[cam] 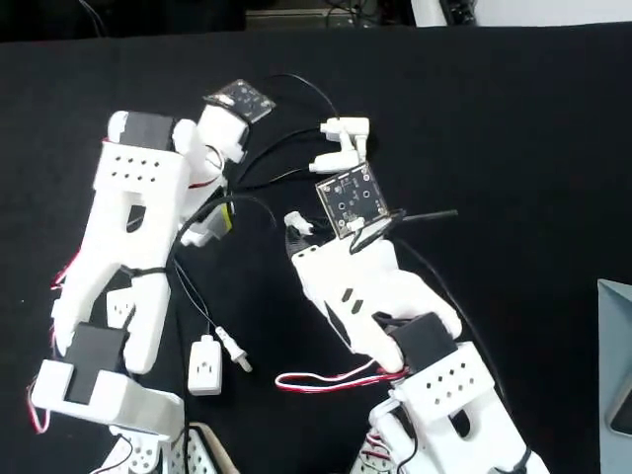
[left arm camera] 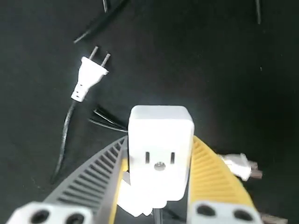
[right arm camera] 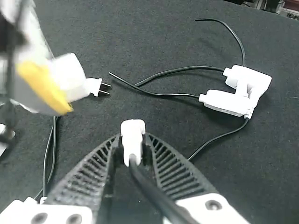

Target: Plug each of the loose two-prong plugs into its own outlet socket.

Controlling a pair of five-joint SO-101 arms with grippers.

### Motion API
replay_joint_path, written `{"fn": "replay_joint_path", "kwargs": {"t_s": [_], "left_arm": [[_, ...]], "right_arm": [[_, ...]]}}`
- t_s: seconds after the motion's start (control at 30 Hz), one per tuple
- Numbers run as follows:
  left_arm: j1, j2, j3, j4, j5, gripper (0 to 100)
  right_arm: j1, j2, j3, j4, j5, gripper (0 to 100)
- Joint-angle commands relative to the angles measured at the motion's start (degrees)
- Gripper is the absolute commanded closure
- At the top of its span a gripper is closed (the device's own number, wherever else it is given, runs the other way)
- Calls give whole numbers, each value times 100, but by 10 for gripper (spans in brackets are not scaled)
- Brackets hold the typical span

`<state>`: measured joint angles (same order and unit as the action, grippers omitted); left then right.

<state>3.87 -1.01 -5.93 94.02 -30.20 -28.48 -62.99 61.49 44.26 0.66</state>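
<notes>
My left gripper point(left arm camera: 159, 140) is shut on a white outlet socket point(left arm camera: 160, 154), its slotted face towards the camera; in the high view this gripper point(cam: 209, 227) hangs left of centre. My right gripper point(right arm camera: 132, 140) is shut on a white two-prong plug point(right arm camera: 132, 135) by its body, with the black cord trailing back between the fingers. In the high view the right gripper point(cam: 296, 229) sits just right of the left one. A loose plug point(left arm camera: 89, 74) lies on the black cloth. Another loose socket point(cam: 204, 363) lies near the front beside a plug point(cam: 235, 348).
Two white pieces joined together point(cam: 341, 143) lie at the back with black cords curling away from them. A second plug point(left arm camera: 240, 165) shows beside my left gripper's yellow finger. Red and white wires point(cam: 326, 378) loop by the right arm. A grey box point(cam: 617, 365) stands at the right edge.
</notes>
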Motion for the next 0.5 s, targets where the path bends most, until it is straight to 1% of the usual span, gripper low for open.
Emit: {"fn": "replay_joint_path", "kwargs": {"t_s": [0.0, 0.17, 0.27, 0.33, 0.47], "left_arm": [[22, -211, 31, -246, 316, 822], [22, -237, 136, -220, 316, 820], [40, -237, 374, -237, 352, 777], [31, -237, 514, -273, 360, 754], [-31, -237, 541, -273, 360, 747]], "right_arm": [[79, -110, -22, -123, 44, 986], [62, -110, 66, -211, 44, 986], [70, -110, 163, -369, 53, 986], [70, -110, 224, -422, 185, 986], [70, -110, 251, -475, 220, 986]]}}
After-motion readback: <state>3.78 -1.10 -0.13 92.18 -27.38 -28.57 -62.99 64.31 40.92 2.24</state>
